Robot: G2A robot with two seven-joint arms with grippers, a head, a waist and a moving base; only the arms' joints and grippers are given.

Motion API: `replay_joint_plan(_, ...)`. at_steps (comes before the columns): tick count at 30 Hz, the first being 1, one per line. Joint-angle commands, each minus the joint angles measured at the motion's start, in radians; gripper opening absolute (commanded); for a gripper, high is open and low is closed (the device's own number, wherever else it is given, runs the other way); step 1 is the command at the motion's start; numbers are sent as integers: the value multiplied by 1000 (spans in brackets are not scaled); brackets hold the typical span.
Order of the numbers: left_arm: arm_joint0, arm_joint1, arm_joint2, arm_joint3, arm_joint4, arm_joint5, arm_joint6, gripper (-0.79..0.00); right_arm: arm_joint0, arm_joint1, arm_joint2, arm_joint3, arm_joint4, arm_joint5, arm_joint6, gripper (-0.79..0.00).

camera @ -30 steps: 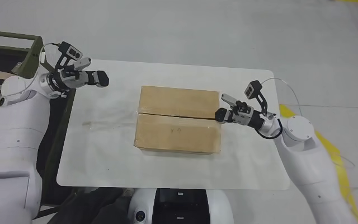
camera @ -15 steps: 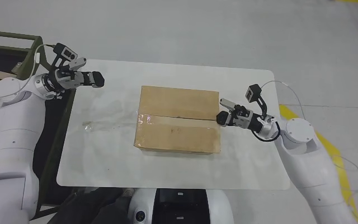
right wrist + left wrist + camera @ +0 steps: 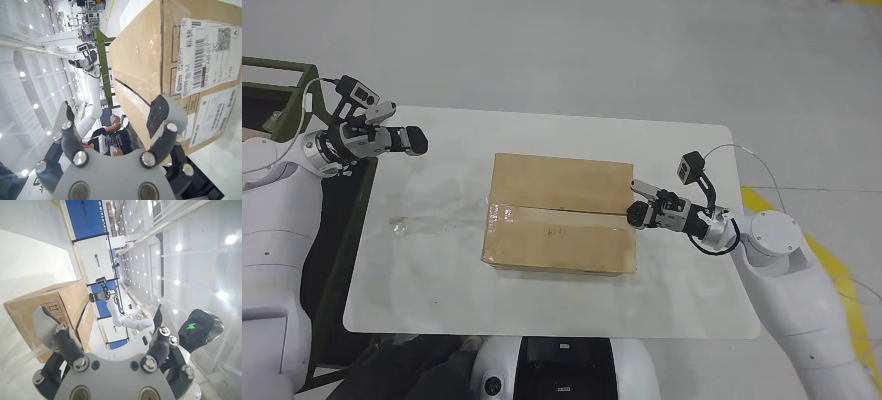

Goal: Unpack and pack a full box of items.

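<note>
Now right pincer (spread wide) just beside box right end; left pincer also spread, well apart.

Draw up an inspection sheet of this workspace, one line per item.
Surface: white table, carrying the box.
Job's things: one cardboard box at mid-table, flaps shut; shipping labels on the end facing the right tool.
Clutter: nothing seen.
Tools: left tool open, over the table's far left edge, apart from the box; right tool open at the box's right end.
Cables: white cable looping from the right wrist camera.
Surroundings: green frame beside the table; yellow floor line.
</note>
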Motion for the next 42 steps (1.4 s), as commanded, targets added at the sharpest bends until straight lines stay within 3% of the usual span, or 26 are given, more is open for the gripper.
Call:
replay_joint_plan(1,0,0,0,0,0,0,0,0,0,0,0,0,0,0,0,0)
replay_joint_plan(9,2,0,0,-4,2,0,10,0,0,0,0,0,0,0,0,0)
replay_joint_plan(13,48,0,-10,-89,24,1,123,0,0,0,0,0,0,0,0,0)
replay_joint_plan(22,273,10,-98,-335,-13,32,327,0,0,0,0,0,0,0,0,0)
replay_joint_plan(30,512,14,-198,-549,103,-54,576,0,0,0,0,0,0,0,0,0)
replay_joint_plan(39,693,5,-252,-680,163,-84,722,0,0,0,0,0,0,0,0,0)
replay_joint_plan(42,728,4,-254,-708,191,-76,722,0,0,0,0,0,0,0,0,0)
